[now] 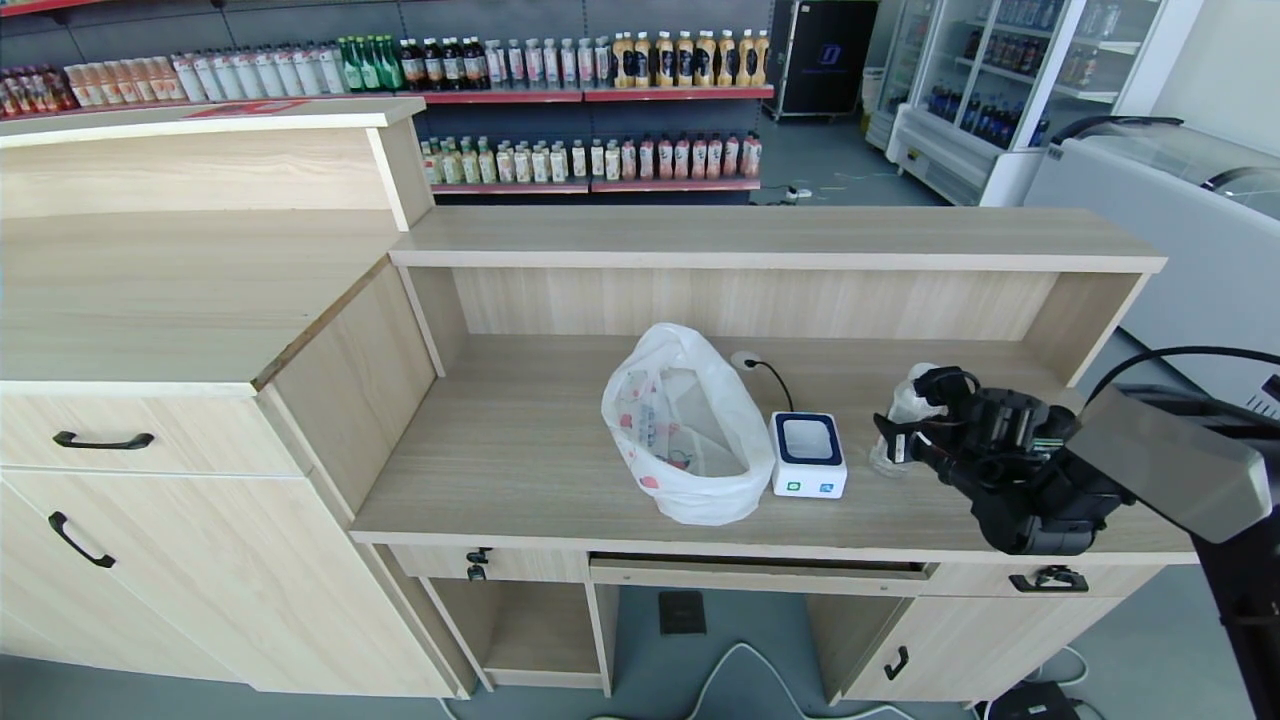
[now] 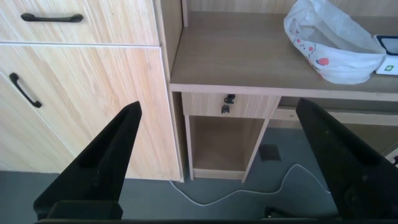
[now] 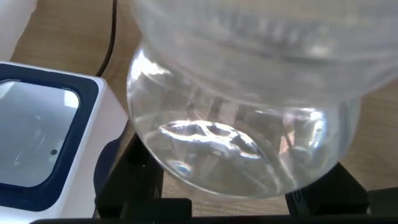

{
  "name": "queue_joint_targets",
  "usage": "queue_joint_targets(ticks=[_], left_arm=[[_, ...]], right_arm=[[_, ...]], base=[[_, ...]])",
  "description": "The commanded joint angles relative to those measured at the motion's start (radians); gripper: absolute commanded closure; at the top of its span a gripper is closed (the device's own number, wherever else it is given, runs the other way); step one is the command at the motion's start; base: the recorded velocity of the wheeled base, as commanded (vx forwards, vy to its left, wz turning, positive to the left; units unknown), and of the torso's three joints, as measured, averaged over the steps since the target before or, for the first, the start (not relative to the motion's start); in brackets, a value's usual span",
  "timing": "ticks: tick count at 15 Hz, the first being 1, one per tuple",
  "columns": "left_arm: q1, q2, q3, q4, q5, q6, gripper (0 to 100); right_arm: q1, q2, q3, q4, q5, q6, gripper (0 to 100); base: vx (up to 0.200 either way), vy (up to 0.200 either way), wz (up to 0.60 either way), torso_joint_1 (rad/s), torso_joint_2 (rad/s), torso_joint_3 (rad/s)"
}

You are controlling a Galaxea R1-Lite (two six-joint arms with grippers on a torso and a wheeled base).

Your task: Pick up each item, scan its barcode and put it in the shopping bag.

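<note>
Head view, right of centre: the right gripper (image 1: 897, 442) is clenched on a clear plastic bottle (image 1: 903, 408), which sits at or just above the wooden counter (image 1: 520, 440). The bottle is just beside the white scanner (image 1: 808, 452), and the shopping bag (image 1: 685, 430) lies against the scanner's other side near the middle of the frame. The left gripper (image 2: 219, 106) hangs released with its fingers wide apart, high in front of the cabinet drawers and well apart from everything on the counter. The likeliest trouble from here is a slip. The bottle is smooth, rounded and probably thin-walled, so a hard squeeze could buckle it, and a light one could let it turn or slide out on the lift. Because the two are so close, a swing toward the scanner could knock it or catch its black cable (image 1: 775, 380). The scan may fail if the barcode faces away from the window or if glare off the plastic spoils the reading. A careless drop could fold the bag's soft mouth shut. The bottle (image 3: 242, 130) looks transparent and colourless, bulging low down and whitish toward its top; whether it holds liquid I cannot tell.
</note>
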Motion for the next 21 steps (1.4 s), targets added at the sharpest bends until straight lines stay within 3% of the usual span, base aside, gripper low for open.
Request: queue_joint_targets(ticks=[1, 3, 5, 6, 7, 12, 16, 21], left_arm=[[0.0, 0.002, 0.0, 0.0, 0.0, 0.0, 0], [0.0, 0.002, 0.0, 0.0, 0.0, 0.0, 0], [0.0, 0.002, 0.0, 0.0, 0.0, 0.0, 0], [0.0, 0.002, 0.0, 0.0, 0.0, 0.0, 0], [0.0, 0.002, 0.0, 0.0, 0.002, 0.0, 0], [0.0, 0.002, 0.0, 0.0, 0.002, 0.0, 0], [0.0, 0.002, 0.0, 0.0, 0.0, 0.0, 0], [0.0, 0.002, 0.0, 0.0, 0.0, 0.0, 0]], right_arm=[[-0.01, -0.106, 0.033, 0.039, 0.001, 0.031, 100], [-0.027, -0.276, 0.089, 0.196, 0.001, 0.112, 100], [-0.032, -0.457, 0.119, 0.427, 0.01, 0.231, 100], [-0.032, -0.574, 0.097, 0.61, 0.026, 0.304, 100], [-0.032, -0.66, 0.077, 0.722, 0.075, 0.338, 100], [-0.027, -1.002, 0.086, 1.102, 0.529, 0.401, 100], [0.03, -1.183, 0.194, 1.154, 0.783, 0.399, 100], [0.142, -1.312, 0.278, 1.174, 0.799, 0.398, 100]], base=[[0.0, 0.0, 0.0, 0.0, 0.0, 0.0], [0.0, 0.0, 0.0, 0.0, 0.0, 0.0], [0.0, 0.0, 0.0, 0.0, 0.0, 0.0], [0.0, 0.0, 0.0, 0.0, 0.0, 0.0], [0.0, 0.0, 0.0, 0.0, 0.0, 0.0], [0.0, 0.0, 0.0, 0.0, 0.0, 0.0], [0.0, 0.0, 0.0, 0.0, 0.0, 0.0], [0.0, 0.0, 0.0, 0.0, 0.0, 0.0]])
